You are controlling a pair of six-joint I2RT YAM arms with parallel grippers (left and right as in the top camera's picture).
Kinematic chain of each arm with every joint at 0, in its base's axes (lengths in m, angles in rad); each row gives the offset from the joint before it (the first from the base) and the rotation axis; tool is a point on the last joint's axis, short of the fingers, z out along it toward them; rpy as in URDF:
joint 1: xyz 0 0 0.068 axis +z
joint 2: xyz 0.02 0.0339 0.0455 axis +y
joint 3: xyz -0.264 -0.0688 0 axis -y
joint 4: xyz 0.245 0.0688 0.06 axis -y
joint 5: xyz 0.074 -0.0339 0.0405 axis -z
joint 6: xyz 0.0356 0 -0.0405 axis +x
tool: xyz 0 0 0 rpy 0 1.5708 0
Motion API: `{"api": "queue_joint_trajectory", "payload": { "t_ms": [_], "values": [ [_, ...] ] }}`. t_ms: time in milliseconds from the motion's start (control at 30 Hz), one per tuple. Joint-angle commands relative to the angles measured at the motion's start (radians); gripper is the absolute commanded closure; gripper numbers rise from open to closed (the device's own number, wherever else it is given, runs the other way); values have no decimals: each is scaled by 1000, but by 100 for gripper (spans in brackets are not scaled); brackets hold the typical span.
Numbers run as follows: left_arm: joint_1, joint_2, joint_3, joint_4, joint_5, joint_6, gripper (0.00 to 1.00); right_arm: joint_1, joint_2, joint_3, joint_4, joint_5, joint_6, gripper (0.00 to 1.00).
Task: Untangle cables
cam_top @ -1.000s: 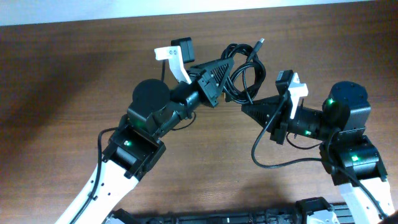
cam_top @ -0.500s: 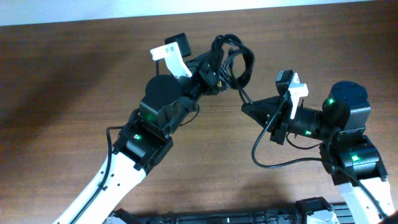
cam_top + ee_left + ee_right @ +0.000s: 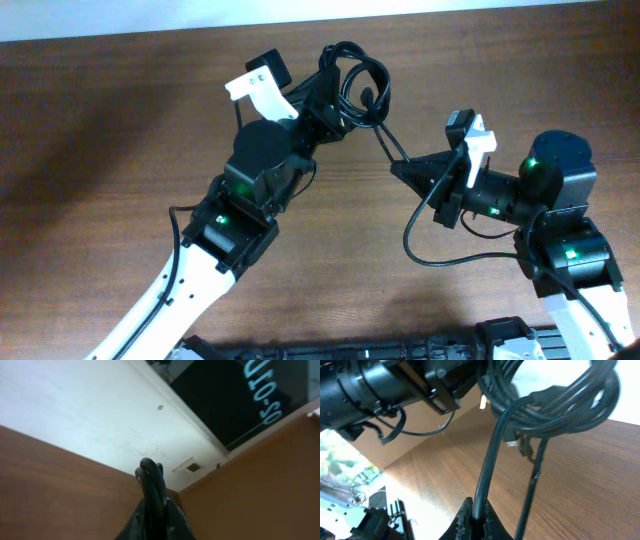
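Note:
The cables [image 3: 358, 88] are a bundle of thin black looped cords held above the wooden table at the top centre. My left gripper [image 3: 332, 103] is shut on the looped bundle, which shows between its fingers in the left wrist view [image 3: 151, 495]. My right gripper [image 3: 398, 168] is shut on one strand [image 3: 385, 145] that runs taut up to the bundle. In the right wrist view that strand [image 3: 492, 455] rises from my jaws [image 3: 478, 516] to the coils [image 3: 555, 400], and a thin second cord with small plugs [image 3: 532, 472] hangs beside it.
The brown wooden table [image 3: 100, 150] fills the overhead view, with a pale wall along its far edge [image 3: 300, 8]. The thick black wire of the right arm [image 3: 440, 262] loops over the table at the lower right. A dark monitor [image 3: 240, 395] shows in the left wrist view.
My left gripper has swung the bundle up and to the left, toward the far edge. The strand to my right gripper has pulled taut. The right arm has barely moved.

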Motion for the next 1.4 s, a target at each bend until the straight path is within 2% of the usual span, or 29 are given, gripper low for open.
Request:
{"api": "queue_joint_trajectory", "payload": {
  "t_ms": [0, 233, 600, 700, 1000, 1033, 1100, 1167, 1267, 1367],
  "values": [
    [10, -6, 16, -60, -90, 14, 100, -1, -8, 7, -9, 36, 35, 96],
    [10, -6, 16, -286, -85, 14, 100, -1, -8, 7, -10, 188, 141, 96],
    [10, -6, 16, -327, -188, 15, 100, -1, -8, 7, -9, 193, 146, 96],
    [10, -6, 16, -378, -207, -22, 100, -1, -8, 7, -9, 210, 167, 96],
    [10, -6, 16, -378, -199, -43, 100, -1, -8, 7, -17, 209, 167, 96],
    [10, -7, 16, -374, -195, -43, 100, -1, -8, 7, -18, 209, 167, 86],
    [10, -10, 16, -368, -179, -42, 100, -1, -8, 7, -18, 209, 167, 59],
    [10, -10, 16, -359, -176, -27, 100, -1, -8, 7, -19, 209, 167, 41],
    [10, -10, 16, -349, -163, 6, 100, -1, -8, 7, -25, 208, 167, 32],
    [10, -10, 16, -315, -68, 46, 100, -1, -8, 7, -24, 210, 166, 30]
  ]
}}
